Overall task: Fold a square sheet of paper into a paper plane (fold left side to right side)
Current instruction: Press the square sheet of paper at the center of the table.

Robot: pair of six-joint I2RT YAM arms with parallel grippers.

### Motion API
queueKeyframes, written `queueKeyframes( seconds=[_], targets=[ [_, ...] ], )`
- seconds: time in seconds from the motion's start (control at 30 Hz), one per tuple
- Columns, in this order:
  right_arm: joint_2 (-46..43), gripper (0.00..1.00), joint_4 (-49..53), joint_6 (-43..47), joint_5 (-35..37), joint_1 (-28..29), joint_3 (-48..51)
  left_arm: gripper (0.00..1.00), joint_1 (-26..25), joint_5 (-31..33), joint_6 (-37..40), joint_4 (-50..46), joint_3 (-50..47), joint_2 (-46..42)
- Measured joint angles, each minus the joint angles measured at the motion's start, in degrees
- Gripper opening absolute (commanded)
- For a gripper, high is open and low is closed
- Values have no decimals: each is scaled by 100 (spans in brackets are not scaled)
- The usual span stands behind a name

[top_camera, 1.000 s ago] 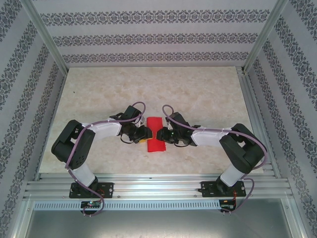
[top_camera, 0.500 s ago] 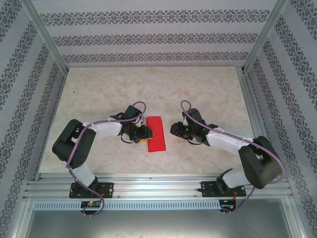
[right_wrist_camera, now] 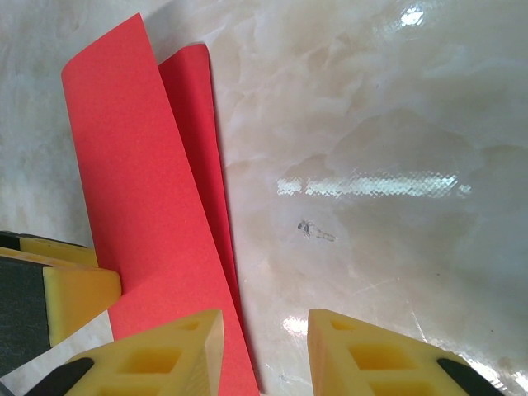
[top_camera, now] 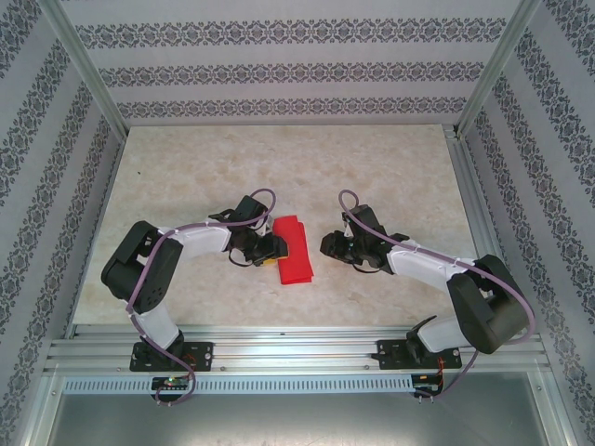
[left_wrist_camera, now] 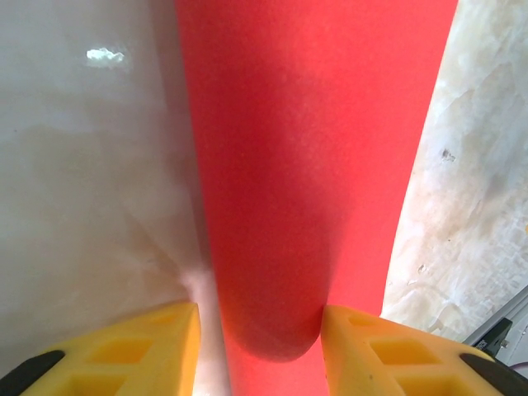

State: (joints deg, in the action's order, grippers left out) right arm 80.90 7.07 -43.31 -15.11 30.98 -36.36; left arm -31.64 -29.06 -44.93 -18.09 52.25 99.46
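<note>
The square sheet of paper [top_camera: 296, 253] lies mid-table, red, folded over into a narrow upright rectangle. My left gripper [top_camera: 272, 251] is at its left edge. In the left wrist view the sheet's [left_wrist_camera: 305, 165] rounded fold sits between the yellow fingertips [left_wrist_camera: 388, 346]. The left gripper [left_wrist_camera: 260, 318] is open: the right finger touches the fold and a gap shows on the left. My right gripper [top_camera: 327, 246] hangs open just right of the sheet. In the right wrist view the right gripper [right_wrist_camera: 264, 326] has bare table between its fingers, and the loose upper flap [right_wrist_camera: 124, 165] stands raised.
The marble table [top_camera: 279, 167] stretches far behind the paper and to both sides. An aluminium rail [top_camera: 297, 348] runs along the near edge by the arm bases. Patterned walls and metal posts close in the sides. The left gripper's finger [right_wrist_camera: 78, 293] shows beside the sheet.
My right arm has pulled away from the paper to the right and let go, its jaws a little wider. The top flap has sprung up slightly. The left gripper stays at the left edge.
</note>
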Motion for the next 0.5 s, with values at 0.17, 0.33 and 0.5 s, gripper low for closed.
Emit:
queueKeyframes(
  seconds=[0.17,0.33,0.5],
  targets=[
    [4,33,0,0,0,0,0,40,-4,20,96,-83,70,44],
    [22,33,-2,2,0,0,0,39,-9,68,144,-142,85,44],
    [37,33,-4,2,0,0,0,38,-42,90,271,-282,131,44]
  ],
)
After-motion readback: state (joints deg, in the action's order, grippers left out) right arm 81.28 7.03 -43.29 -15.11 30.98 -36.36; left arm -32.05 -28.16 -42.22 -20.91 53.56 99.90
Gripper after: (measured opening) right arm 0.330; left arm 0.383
